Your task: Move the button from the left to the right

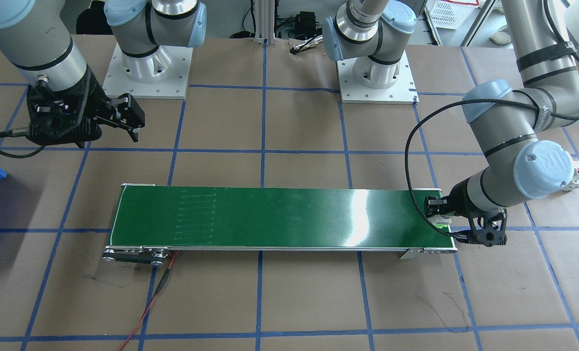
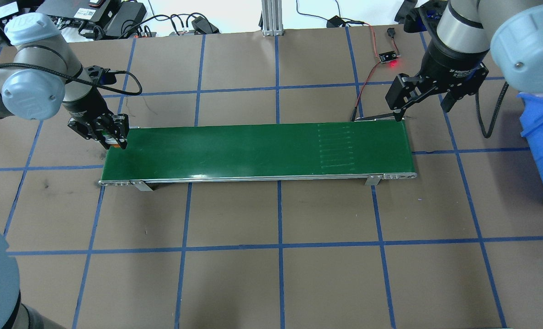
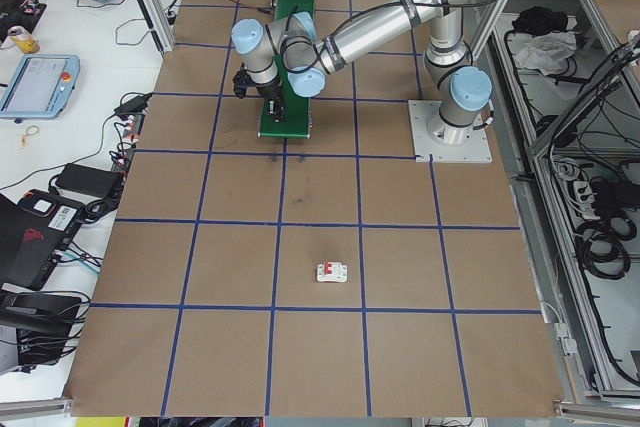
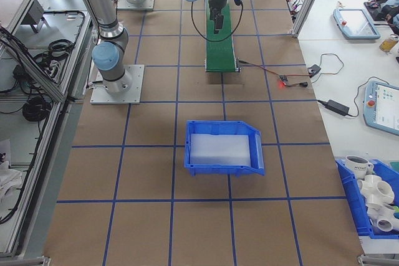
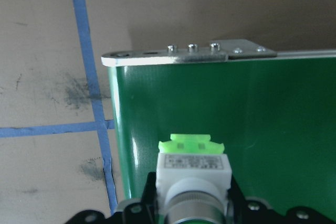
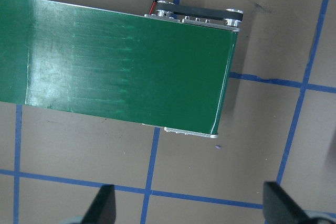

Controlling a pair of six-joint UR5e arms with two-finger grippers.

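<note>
Holding: the button (image 5: 193, 167) is clamped in the left tool (image 2: 111, 137), closed on its white-grey body.
Button position: held over the left end of the green conveyor belt (image 2: 253, 148), light green base pointing across the belt.
Right tool (image 2: 421, 93): fingers spread apart, nothing gripped, poised above the belt's right end.
Worktop (image 2: 276, 256): brown, gridded with blue tape.
</note>
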